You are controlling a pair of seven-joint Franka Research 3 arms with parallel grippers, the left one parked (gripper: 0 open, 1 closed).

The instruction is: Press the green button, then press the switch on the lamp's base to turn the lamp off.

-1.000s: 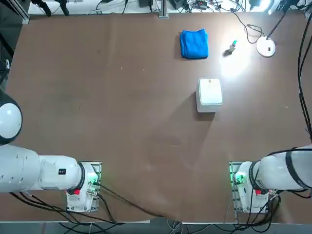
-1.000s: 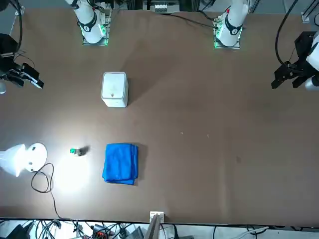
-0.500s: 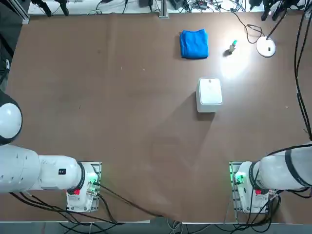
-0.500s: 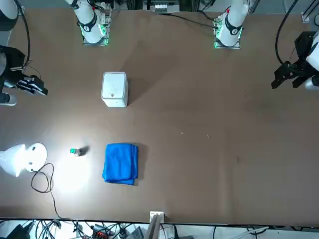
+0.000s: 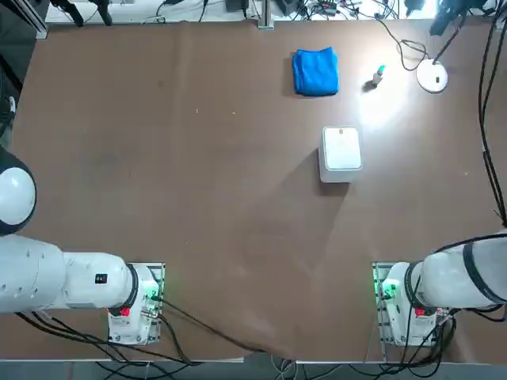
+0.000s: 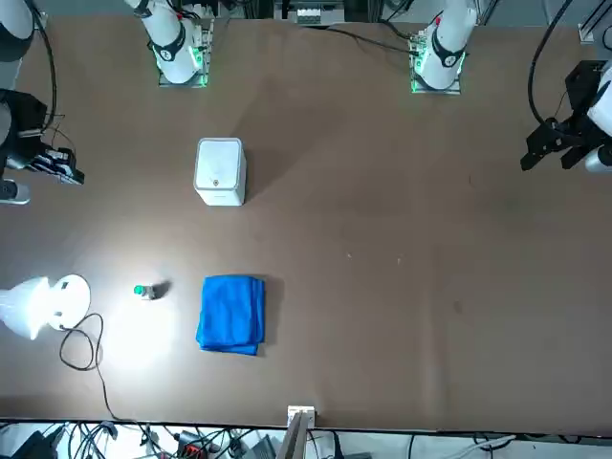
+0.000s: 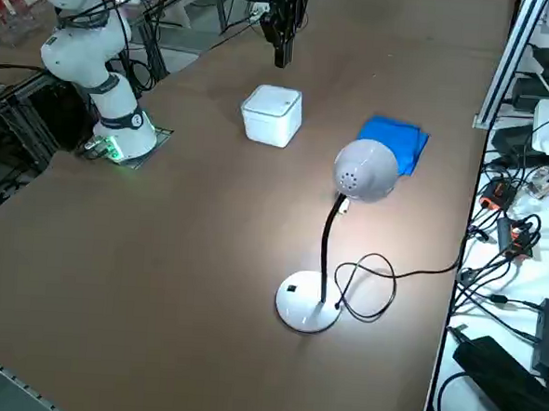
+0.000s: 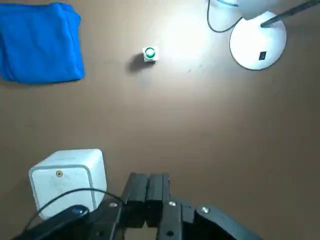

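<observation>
Wrist view, closed end effector (image 8: 149, 192) above table, switch (image 8: 262, 55) visible, as overhead.

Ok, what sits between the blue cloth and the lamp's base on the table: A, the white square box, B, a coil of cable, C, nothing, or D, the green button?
D: in the top view the green button stands between the blue cloth and the lamp's base.
</observation>
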